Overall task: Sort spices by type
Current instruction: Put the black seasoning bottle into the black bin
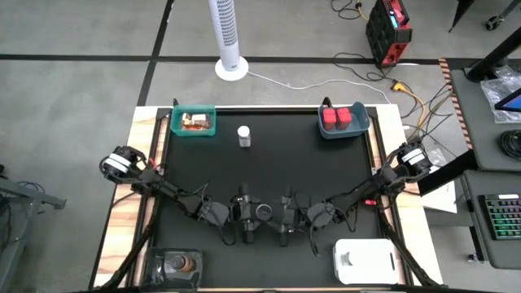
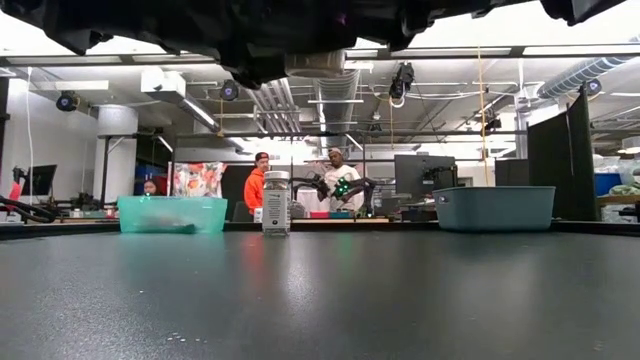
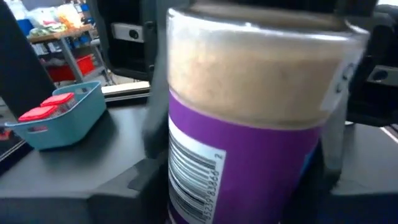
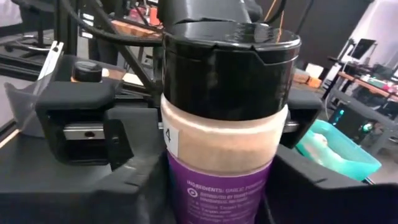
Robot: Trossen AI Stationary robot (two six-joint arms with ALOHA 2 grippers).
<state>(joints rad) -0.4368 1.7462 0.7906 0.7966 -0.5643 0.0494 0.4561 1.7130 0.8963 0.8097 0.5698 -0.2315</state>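
Seen from above, both my arms reached in over the near half of the black tabletop (image 1: 269, 175) and met at its middle. Between my left hand (image 1: 247, 221) and my right hand (image 1: 286, 221) stood a spice jar (image 1: 264, 212) with a dark round cap. It looked like a handover from one hand to the other, though I could not tell which hand truly carried the jar.

From my right wrist, the jar (image 4: 224, 118) filled the view: black flip cap, pale powder beneath it, a purple label lower down. It sat between my right fingers, which reached up on both sides of it, with my left hand (image 4: 93, 124) just beyond it. From my left wrist, the same jar (image 3: 249, 118) loomed close and blurred. In neither view could I see whether the fingers pressed the glass or stood just off it.

Far across the tabletop, the teal bin (image 1: 194, 122) held orange and brown packets, and the blue-grey bin (image 1: 343, 122) held two red boxes (image 1: 341, 117). A white-capped bottle (image 1: 243, 136) stood alone between the bins, not yet sorted. A clear tray (image 1: 180, 266) sat at the near left corner and a white tray (image 1: 364, 261) at the near right.

I judged the jar was passing sides so the better-placed arm could deliver it.
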